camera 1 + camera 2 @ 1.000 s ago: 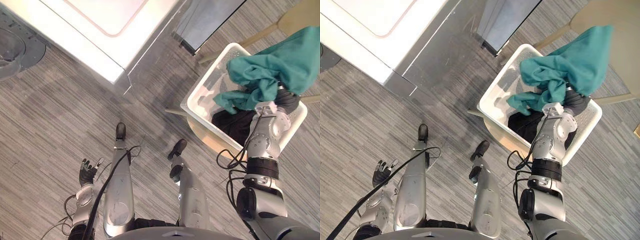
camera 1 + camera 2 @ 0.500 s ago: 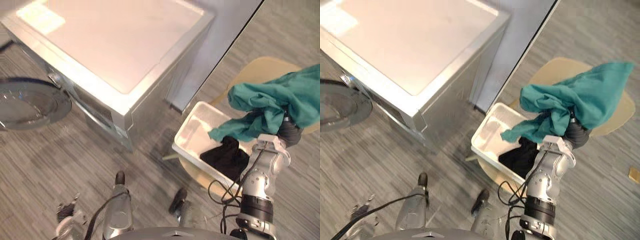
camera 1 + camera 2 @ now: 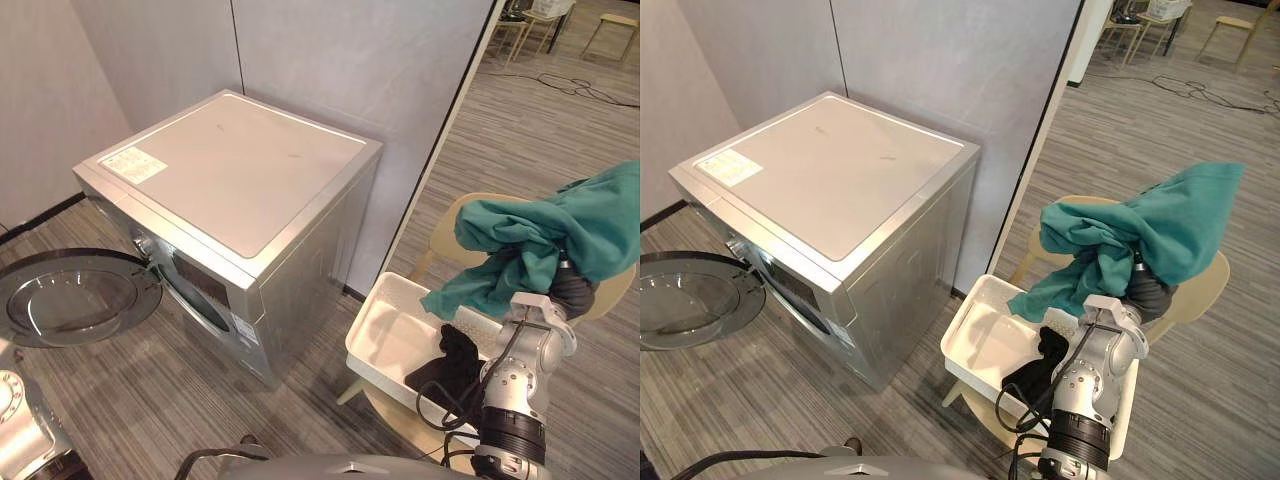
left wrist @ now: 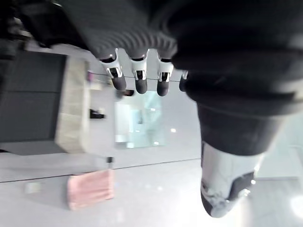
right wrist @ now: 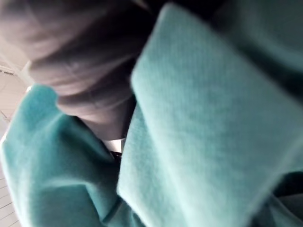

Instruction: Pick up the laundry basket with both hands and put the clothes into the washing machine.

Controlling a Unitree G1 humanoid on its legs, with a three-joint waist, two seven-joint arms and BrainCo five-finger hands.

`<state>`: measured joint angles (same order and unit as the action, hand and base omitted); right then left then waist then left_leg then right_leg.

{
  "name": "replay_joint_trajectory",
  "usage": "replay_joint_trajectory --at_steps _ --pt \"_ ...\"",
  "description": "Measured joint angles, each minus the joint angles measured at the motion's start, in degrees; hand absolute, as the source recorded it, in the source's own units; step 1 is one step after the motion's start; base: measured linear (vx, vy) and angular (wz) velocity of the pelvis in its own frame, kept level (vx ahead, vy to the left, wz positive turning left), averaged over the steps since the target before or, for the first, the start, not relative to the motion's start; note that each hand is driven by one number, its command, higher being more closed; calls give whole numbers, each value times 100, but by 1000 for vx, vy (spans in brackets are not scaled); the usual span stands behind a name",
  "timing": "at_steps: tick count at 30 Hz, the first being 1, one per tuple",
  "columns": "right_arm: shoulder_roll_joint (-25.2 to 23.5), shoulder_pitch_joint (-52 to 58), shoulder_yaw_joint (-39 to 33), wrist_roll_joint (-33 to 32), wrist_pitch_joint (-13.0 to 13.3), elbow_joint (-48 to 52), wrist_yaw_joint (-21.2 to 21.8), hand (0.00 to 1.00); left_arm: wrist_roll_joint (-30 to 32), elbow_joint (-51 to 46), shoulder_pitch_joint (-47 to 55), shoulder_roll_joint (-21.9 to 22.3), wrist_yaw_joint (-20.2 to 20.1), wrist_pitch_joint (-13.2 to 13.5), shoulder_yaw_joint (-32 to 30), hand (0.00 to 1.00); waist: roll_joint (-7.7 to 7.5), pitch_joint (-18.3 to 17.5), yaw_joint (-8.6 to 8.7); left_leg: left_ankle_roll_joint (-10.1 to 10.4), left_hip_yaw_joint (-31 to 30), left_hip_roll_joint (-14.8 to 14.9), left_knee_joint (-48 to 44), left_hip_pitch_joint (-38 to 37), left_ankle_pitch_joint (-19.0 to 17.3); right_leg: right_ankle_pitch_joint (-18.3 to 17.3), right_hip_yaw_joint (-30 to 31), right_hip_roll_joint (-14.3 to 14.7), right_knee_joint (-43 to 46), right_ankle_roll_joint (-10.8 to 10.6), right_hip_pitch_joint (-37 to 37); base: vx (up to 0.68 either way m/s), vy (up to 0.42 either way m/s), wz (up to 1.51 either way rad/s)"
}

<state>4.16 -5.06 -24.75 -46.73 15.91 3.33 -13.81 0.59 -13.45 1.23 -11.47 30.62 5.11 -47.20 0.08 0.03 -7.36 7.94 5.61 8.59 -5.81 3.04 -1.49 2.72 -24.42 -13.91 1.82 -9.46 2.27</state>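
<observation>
A white laundry basket rests on a beige round chair to the right of the silver washing machine. The washer's round door hangs open at the left. A black garment lies in the basket. My right hand is raised above the basket's far side, and a teal garment is draped over it, covering it. That teal cloth sits close against the right wrist camera. My left hand is swinging up with fingers spread wide and holds nothing.
A grey partition wall stands behind the washer, its edge just left of the chair. Striped grey carpet lies in front of the washer. More chairs and a cable stand far back at the right.
The camera has tilted up, bringing the washer front and its open door into view. My right hand has lifted the teal garment higher above the basket.
</observation>
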Motion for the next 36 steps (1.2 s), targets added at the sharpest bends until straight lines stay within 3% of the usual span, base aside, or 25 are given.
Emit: replay_joint_trajectory --at_steps 4,6,10,13,17,19,22,28,36 --pt "-173 39 452 197 -28 21 135 100 734 -1268 -2 192 118 175 1139 0 44 -41 108 -4 201 11 95 -227 -8 81 196 30 -124 13 81 -31 -3 -28" --pt "-335 73 822 191 -69 37 281 100 899 -1866 -7 249 -177 418 2384 0 48 -41 243 -6 242 8 96 -248 -8 120 273 30 -140 8 55 -51 12 -13" --pt "-413 443 1605 -4 -137 336 525 100 846 -1970 -39 350 -892 646 4275 0 103 -47 340 -21 431 9 102 -404 -47 150 501 30 -140 -2 40 -29 7 -28" --pt "-410 472 2058 -70 -192 533 633 100 610 -1348 -562 352 -1544 672 5882 0 129 -55 448 -23 519 10 100 -426 -54 184 608 34 -133 6 -10 -34 5 -15" --pt "-401 472 2439 -125 -266 551 629 100 281 -154 -1252 352 -2027 633 6792 0 139 -62 563 -23 561 8 96 -448 -54 215 679 37 -131 19 -39 -30 3 -10" --pt "-394 470 2671 -139 -351 800 623 100 288 742 -1627 371 -2256 447 7355 0 141 -63 635 -20 629 8 102 -473 -59 230 775 43 -131 25 -83 -29 5 -17" --pt "-391 473 2830 -142 -368 1112 627 100 365 1225 -1746 478 -2478 241 7535 0 141 -63 722 -24 733 10 105 -508 -85 238 888 45 -114 28 -144 -13 7 -22" --pt "-364 506 2889 -301 -364 1222 620 100 741 1975 -2198 519 -2494 -39 7630 0 134 -66 793 -27 856 9 107 -529 -91 246 1033 49 -80 29 -248 -9 1 -10" --pt "-370 665 2923 -301 -378 1225 618 100 979 2632 -2468 607 -2634 -172 7934 0 69 -128 827 -23 914 9 164 -528 -93 265 1117 65 -84 37 -336 -15 -3 -5"
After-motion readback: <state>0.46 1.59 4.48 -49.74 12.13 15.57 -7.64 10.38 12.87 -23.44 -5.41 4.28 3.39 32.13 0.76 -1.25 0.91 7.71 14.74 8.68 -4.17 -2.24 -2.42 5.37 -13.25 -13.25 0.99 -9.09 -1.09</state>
